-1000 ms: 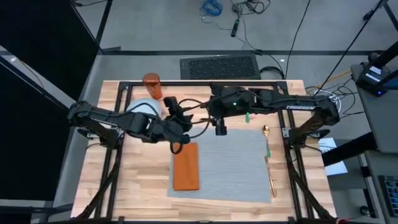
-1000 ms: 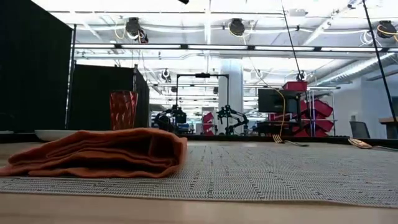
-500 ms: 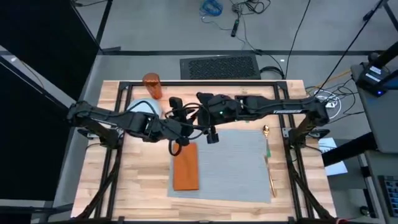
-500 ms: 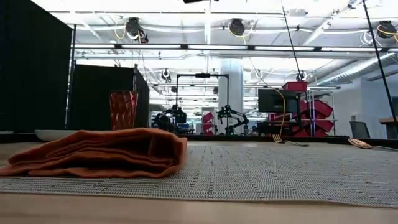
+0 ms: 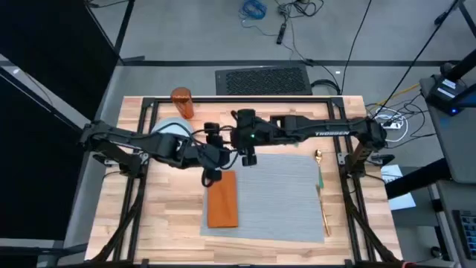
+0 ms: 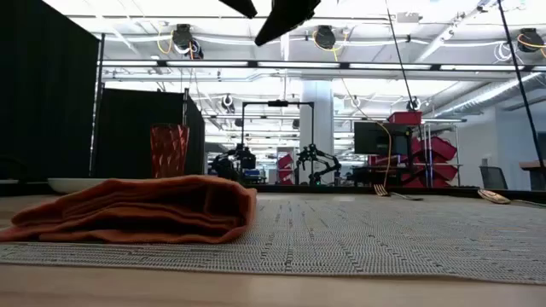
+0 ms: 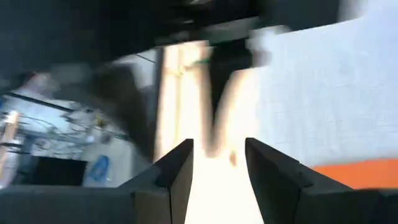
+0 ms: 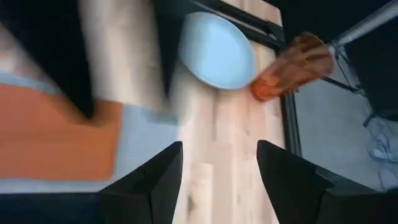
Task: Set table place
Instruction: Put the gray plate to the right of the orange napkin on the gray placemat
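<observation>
the grey rectangular cloth placemat lies on the light-wood butcher-block counter, toward its near edge and right of centre. the orange folded napkin sits along the mat's left edge, long axis running from the counter's far edge toward its near edge, probably as the bed for a fork. gold cutlery with green handles lies along the mat's right edge, on the same axis. the pale-blue round plate and orange ribbed tumbler rest off the mat near the far-left corner, judged not yet placed.

left pincer hovers at the napkin's far end, fingers spread, holding nothing. right pincer hangs above the mat's far-left corner, fingers spread and empty, facing plate and tumbler; judged to be reaching for one.
</observation>
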`<move>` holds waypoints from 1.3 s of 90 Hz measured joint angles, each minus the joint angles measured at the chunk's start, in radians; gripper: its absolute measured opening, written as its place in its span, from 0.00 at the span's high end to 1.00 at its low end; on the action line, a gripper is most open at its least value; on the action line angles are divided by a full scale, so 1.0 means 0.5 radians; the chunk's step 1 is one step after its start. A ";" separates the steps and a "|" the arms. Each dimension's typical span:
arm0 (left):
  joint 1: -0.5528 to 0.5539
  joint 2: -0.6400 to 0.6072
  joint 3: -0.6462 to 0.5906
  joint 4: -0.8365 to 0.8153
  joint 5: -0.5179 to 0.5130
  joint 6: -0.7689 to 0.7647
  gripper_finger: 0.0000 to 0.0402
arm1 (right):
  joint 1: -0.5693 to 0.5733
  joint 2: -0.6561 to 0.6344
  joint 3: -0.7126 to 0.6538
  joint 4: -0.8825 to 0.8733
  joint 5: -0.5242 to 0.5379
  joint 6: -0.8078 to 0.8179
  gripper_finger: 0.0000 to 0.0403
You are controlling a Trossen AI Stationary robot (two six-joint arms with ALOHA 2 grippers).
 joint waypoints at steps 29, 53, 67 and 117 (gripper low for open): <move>-0.147 0.003 -0.008 -0.105 0.141 -0.168 0.67 | -0.063 0.137 -0.001 0.053 -0.142 -0.022 0.52; -0.223 0.124 -0.008 -0.460 0.236 -0.487 0.67 | -0.107 0.125 -0.002 0.189 -0.077 -0.079 0.52; -0.272 0.164 -0.008 -0.607 0.234 -0.625 0.67 | -0.120 0.124 -0.002 0.173 -0.075 -0.092 0.52; -0.353 -0.023 -0.336 -1.417 -0.127 -1.495 0.67 | -0.209 0.072 -0.002 -0.195 0.023 -0.057 0.52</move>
